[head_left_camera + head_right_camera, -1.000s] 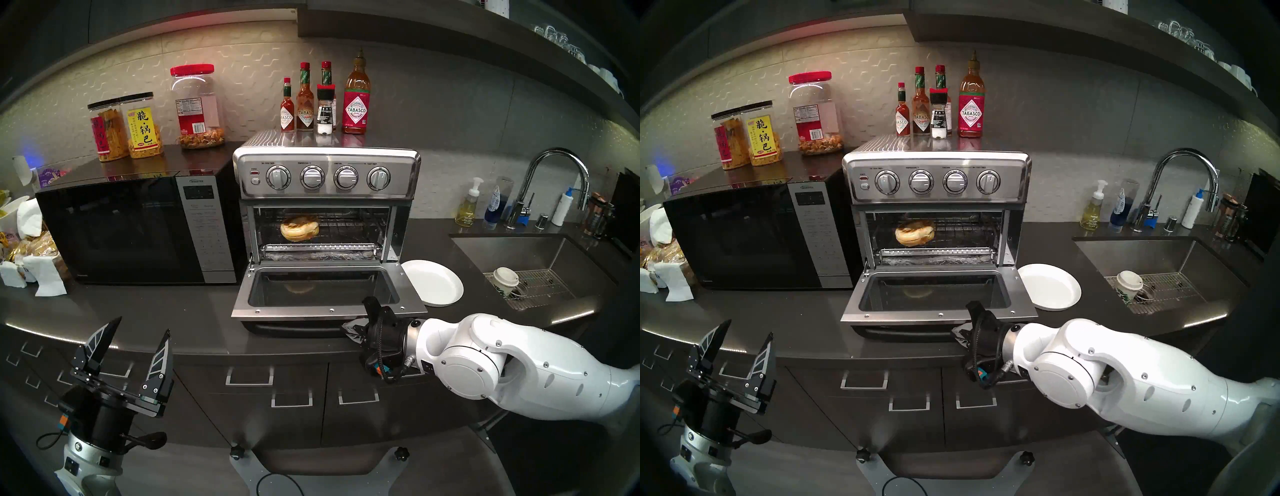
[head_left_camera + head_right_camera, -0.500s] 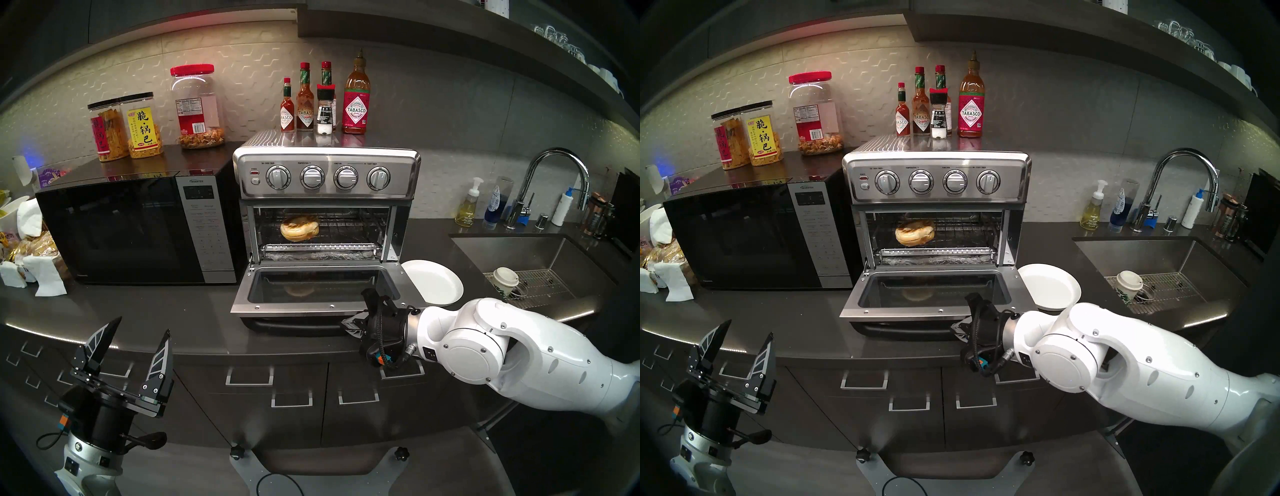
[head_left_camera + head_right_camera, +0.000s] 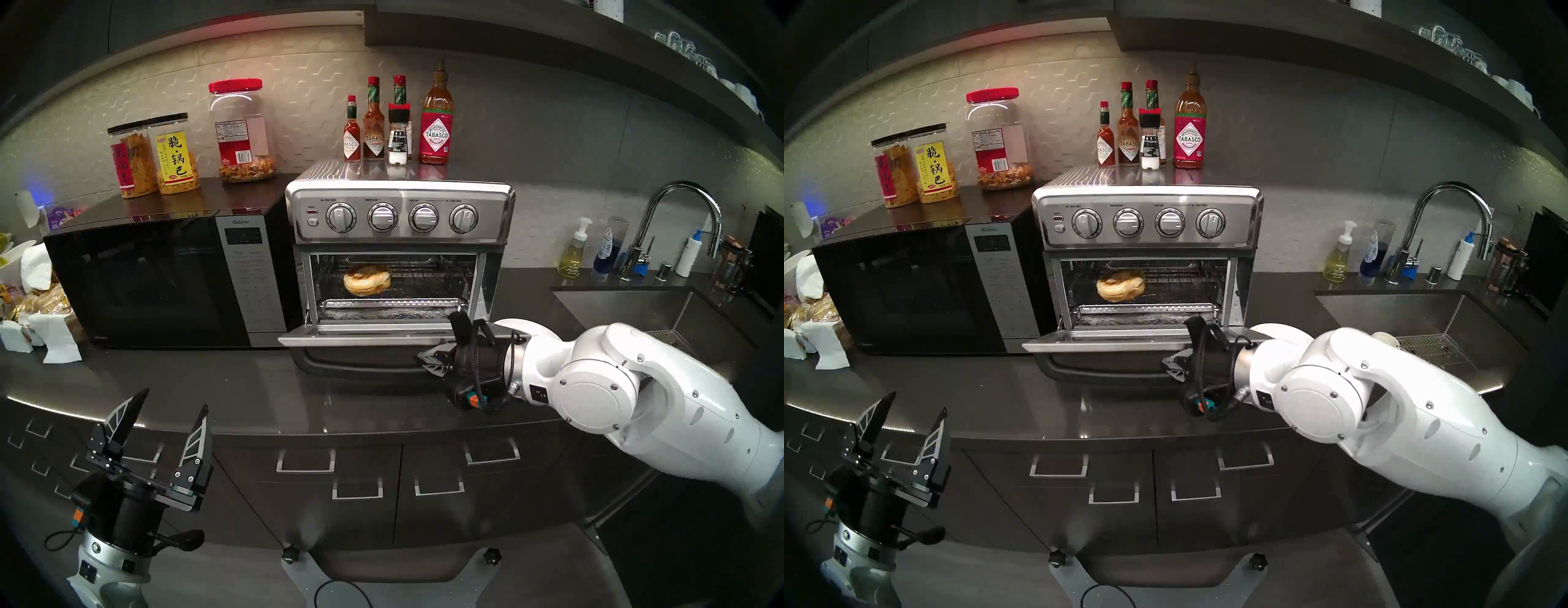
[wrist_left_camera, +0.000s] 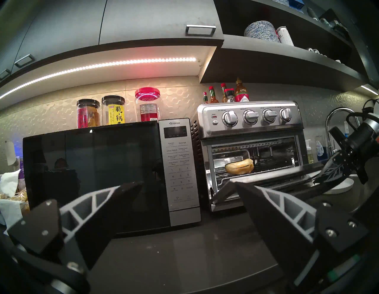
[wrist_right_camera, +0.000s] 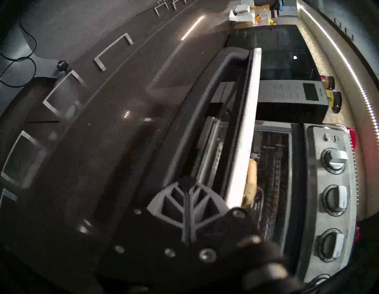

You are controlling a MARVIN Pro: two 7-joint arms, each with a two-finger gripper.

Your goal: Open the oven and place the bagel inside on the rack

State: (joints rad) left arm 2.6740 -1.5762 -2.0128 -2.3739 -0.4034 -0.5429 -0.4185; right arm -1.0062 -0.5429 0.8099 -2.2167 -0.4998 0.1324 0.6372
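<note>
Bagel [image 3: 367, 279] lies on rack [image 3: 390, 302] inside oven [image 3: 399, 254], beyond right gripper [image 3: 430, 361], jaws pressed together under the half-raised door [image 3: 365, 335]. Placement done; door closing remains. Left gripper [image 3: 163, 429] spread, idle.

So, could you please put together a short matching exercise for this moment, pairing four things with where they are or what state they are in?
Things:
1. bagel
2. left gripper
3. right gripper
4. hot sauce bottles

Places or states:
A. shut, under the raised front edge of the oven door
B. standing on top of the oven
C. lying on the rack inside the oven
D. open and holding nothing, low on the near side of the counter

Pairs: 1-C, 2-D, 3-A, 4-B
</note>
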